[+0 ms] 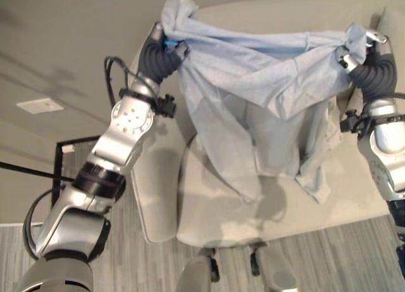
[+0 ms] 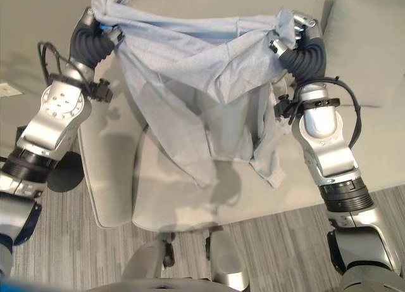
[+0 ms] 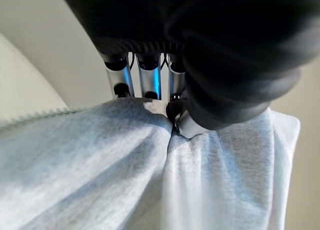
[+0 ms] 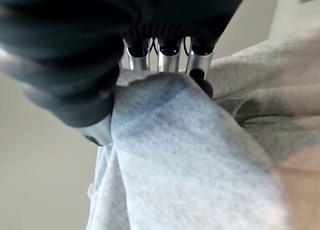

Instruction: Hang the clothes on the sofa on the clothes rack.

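Pale blue, thin cotton by the look of it: the shirt [image 1: 253,95] is up off the sofa [image 1: 209,209] and stretched between my two hands, hanging in loose folds over the seat. My left hand [image 1: 166,40] has a bunched corner of it pinched between thumb and curled fingers, and the left wrist view shows the cloth gathered tight against the fingers [image 3: 150,83]. My right hand [image 2: 297,27] is closed on the other end the same way, fabric wadded under the thumb. I judge it light and limp, with no stiffness to hold a shape, so it will sag in the middle and swing as I turn. It should not slip easily from a pinch like this, but a thin wad can creep out if I pull the hands too far apart. The best hold is where I have it, near the upper edge at both ends, keeping that edge fairly taut. The lower parts dangle unevenly, one long flap drooping lowest toward the seat.
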You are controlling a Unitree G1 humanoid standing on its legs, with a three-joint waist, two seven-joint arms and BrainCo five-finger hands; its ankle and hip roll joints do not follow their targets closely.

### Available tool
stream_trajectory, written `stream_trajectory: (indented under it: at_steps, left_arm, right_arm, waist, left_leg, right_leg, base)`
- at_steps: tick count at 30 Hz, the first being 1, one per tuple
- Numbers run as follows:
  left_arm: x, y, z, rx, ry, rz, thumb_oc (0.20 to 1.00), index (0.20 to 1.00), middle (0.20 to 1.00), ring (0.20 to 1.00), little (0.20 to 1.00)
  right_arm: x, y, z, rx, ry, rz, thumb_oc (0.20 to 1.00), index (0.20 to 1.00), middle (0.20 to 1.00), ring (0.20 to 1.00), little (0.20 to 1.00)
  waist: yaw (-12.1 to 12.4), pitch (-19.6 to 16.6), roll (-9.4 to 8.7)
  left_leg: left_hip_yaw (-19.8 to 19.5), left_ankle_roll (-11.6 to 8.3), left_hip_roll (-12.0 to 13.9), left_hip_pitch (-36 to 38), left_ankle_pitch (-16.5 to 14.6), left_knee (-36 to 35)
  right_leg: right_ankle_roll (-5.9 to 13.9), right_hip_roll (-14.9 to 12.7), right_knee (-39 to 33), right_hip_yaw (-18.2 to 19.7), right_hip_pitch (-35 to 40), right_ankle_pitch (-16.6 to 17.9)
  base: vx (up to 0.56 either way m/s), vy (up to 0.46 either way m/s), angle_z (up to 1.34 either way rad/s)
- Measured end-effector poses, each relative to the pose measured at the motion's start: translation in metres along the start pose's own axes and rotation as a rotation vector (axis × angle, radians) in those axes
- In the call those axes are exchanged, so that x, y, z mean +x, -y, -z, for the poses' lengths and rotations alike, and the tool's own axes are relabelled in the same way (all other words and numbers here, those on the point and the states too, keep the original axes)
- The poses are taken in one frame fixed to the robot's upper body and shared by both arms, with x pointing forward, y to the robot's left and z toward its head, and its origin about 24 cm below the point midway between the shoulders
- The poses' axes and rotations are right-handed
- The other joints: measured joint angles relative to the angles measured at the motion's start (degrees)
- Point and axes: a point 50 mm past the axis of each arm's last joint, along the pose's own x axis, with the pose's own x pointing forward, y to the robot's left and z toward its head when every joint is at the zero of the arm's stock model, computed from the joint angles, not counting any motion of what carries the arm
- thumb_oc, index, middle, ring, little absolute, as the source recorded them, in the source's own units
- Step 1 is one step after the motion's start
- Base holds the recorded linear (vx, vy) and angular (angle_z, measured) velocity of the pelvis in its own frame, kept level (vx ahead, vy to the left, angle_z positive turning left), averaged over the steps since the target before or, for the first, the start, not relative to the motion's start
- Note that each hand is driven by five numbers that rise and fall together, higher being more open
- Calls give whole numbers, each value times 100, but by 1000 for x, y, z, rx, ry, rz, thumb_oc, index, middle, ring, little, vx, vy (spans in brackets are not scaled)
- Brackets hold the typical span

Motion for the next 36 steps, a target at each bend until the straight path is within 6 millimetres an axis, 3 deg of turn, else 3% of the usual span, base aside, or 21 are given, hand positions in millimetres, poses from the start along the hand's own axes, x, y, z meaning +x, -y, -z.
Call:
stream_trajectory:
  at_steps: [3, 5, 8, 9, 11, 12, 13, 16, 17, 19, 20, 21, 22, 23, 25, 27, 30, 31, 33, 34, 36]
  left_arm:
    - [-16, -3, 4, -3, -8, -10, 200, 200, 200, 200, 200]
    - [-28, -11, 5, 29, -9, -34, 200, 200, 200, 200, 200]
    - [-33, -14, 7, 19, -20, -57, 200, 200, 200, 200, 200]
    - [-35, -13, 10, 11, -31, -56, 200, 200, 200, 200, 200]
    - [-38, -13, 13, 18, -41, -63, 200, 200, 200, 200, 200]
    - [-39, -14, 13, 21, -42, -63, 200, 200, 200, 200, 200]
    - [-40, -15, 14, 28, -45, -61, 200, 200, 200, 200, 200]
    - [-40, -19, 14, 35, -36, -75, 200, 200, 200, 200, 200]
    - [-40, -19, 12, 33, -20, -76, 200, 200, 200, 200, 200]
    - [-40, -19, 11, 32, -13, -75, 200, 200, 200, 200, 200]
    - [-43, -16, 15, 13, -24, -71, 200, 200, 200, 200, 200]
    - [-47, -13, 17, -4, -33, -64, 200, 200, 200, 200, 200]
    - [-51, -13, 19, 1, -38, -57, 200, 200, 200, 200, 200]
    - [-60, -19, 22, 26, -68, -56, 200, 200, 200, 200, 200]
    - [-60, -26, 20, 49, -65, -67, 200, 200, 200, 200, 200]
    - [-59, -28, 19, 64, -66, -57, 200, 200, 200, 200, 200]
    - [-60, -19, 25, 40, -84, -34, 200, 200, 200, 200, 200]
    - [-57, -18, 23, 43, -73, -22, 200, 200, 200, 200, 200]
    - [-56, -15, 24, 38, -76, -18, 200, 200, 200, 200, 200]
    - [-57, -15, 24, 38, -77, -17, 200, 200, 200, 200, 200]
    - [-56, -20, 23, 58, -75, -19, 200, 200, 200, 200, 200]
  right_arm:
    - [-14, -3, 5, -2, -24, -43, 200, 200, 200, 200, 200]
    - [-18, -10, 6, -5, -19, -94, 200, 200, 200, 200, 200]
    - [-19, -14, 0, 4, 10, -116, 200, 200, 200, 200, 200]
    - [-19, -14, -4, -4, 24, -128, 200, 200, 200, 200, 200]
    - [-21, -13, -7, -22, 33, -151, 200, 200, 200, 200, 200]
    - [-20, -13, -7, -23, 34, -152, 200, 200, 200, 200, 200]
    - [-21, -15, -8, -71, 46, -162, 200, 200, 200, 200, 200]
    - [-22, -17, -17, -98, 92, -176, 200, 200, 200, 200, 200]
    - [-21, -16, -21, -119, 114, -173, 200, 200, 200, 200, 200]
    - [-22, -15, -29, -129, 147, -170, 200, 200, 200, 200, 200]
    - [-23, -10, -33, -170, 159, -179, 200, 200, 200, 200, 200]
    - [-25, -7, -33, -203, 153, -180, 200, 200, 200, 200, 200]
    - [-30, -10, -27, -180, 138, -169, 200, 200, 200, 200, 200]
    - [-38, -23, -19, -119, 103, -187, 200, 200, 200, 200, 200]
    - [-39, -27, -19, -91, 113, -192, 200, 200, 200, 200, 200]
    - [-36, -31, -21, -51, 139, -168, 200, 200, 200, 200, 200]
    - [-41, -29, -14, -84, 111, -139, 200, 200, 200, 200, 200]
    - [-39, -29, -15, -126, 120, -146, 200, 200, 200, 200, 200]
    - [-41, -28, -7, -159, 88, -131, 200, 200, 200, 200, 200]
    - [-41, -28, -5, -161, 72, -134, 200, 200, 200, 200, 200]
    - [-39, -29, -6, -175, 77, -149, 200, 200, 200, 200, 200]
  waist:
    - [108, -309, -81]
    - [356, -614, -221]
    - [408, -712, -211]
    - [455, -724, -200]
    - [414, -736, -212]
    - [434, -736, -210]
    - [517, -723, -236]
    - [431, -750, -435]
    - [358, -758, -443]
    - [307, -779, -412]
    - [206, -876, -159]
    - [152, -988, 56]
    - [200, -1029, -114]
    - [237, -1154, -346]
    - [353, -1326, -593]
    - [462, -1395, -701]
    - [455, -1395, -477]
    - [523, -1392, -402]
    - [580, -1384, -384]
    - [575, -1350, -331]
    - [611, -1340, -302]
  left_leg:
    - [-164, -55, 71, 240, -56, -8]
    - [-294, -111, 158, 367, -96, -8]
    - [-514, -136, 172, 315, -42, -4]
    - [-350, -129, 240, 177, -107, 148]
    - [196, -152, 428, 147, -208, 415]
    - [233, -152, 437, 139, -208, 433]
    - [562, -199, 553, 10, -351, 969]
    - [552, -580, 918, -82, -580, 1786]
    - [607, -736, 1219, 14, -687, 1894]
    - [755, -803, 1574, 234, -732, 1915]
    - [730, -616, 1897, 450, -596, 1736]
    - [864, -870, 1965, 563, -733, 1602]
    - [902, -1057, 1749, 666, -786, 1487]
    - [794, -856, 1358, 565, -830, 1484]
    - [602, -676, 1097, 306, -790, 1502]
    - [497, -519, 854, 4, -836, 1624]
    - [523, -98, 509, -315, -787, 1699]
    - [559, 79, 303, -288, -649, 1410]
    - [383, 266, 86, -275, -426, 1094]
    - [420, 298, 101, -191, -309, 925]
    - [432, 287, 135, -67, -14, 400]
  right_leg:
    - [-56, 67, -2, -157, 266, -152]
    - [-120, 165, -3, -283, 498, -243]
    - [-147, 176, -3, -519, 553, -274]
    - [-173, 125, 1, -813, 622, -281]
    - [-217, 66, 2, -1037, 722, -335]
    - [-218, 48, 4, -1073, 739, -337]
    - [-221, -121, 1, -1373, 890, -338]
    - [-172, -556, -1, -1681, 1044, -351]
    - [-59, -720, 0, -1851, 1107, -279]
    - [138, -865, 8, -1971, 1158, -299]
    - [433, -1008, 50, -2098, 1250, -257]
    - [589, -1038, 117, -2215, 1276, -222]
    - [711, -1219, 165, -2213, 1299, -138]
    - [569, -1444, 171, -2088, 1311, -130]
    - [554, -1408, 278, -2014, 1274, -257]
    - [412, -1648, 330, -2090, 1221, -159]
    - [537, -2061, 872, -2095, 1091, 296]
    - [746, -2288, 1128, -2021, 746, 309]
    - [730, -2338, 1070, -2090, 787, 344]
    - [861, -2325, 956, -2010, 767, 132]
    - [968, -2045, -48, -2002, 703, 88]
  base:
    - [68, -89, 25]
    - [-78, -91, 31]
    - [-99, -17, 50]
    - [-93, 27, 85]
    - [-100, 85, 72]
    - [-109, 88, 55]
    - [-94, 105, 64]
    - [-80, 158, 70]
    - [-55, 143, 68]
    - [-73, 283, 74]
    - [-76, 374, 96]
    - [-57, 286, 96]
    - [-50, 301, 65]
    - [-101, 366, 61]
    - [-115, 333, 72]
    - [-190, 447, 63]
    - [-188, 410, 92]
    - [-65, 232, 74]
    - [-31, 113, 38]
    - [0, 0, 22]
    - [-22, 569, -4]
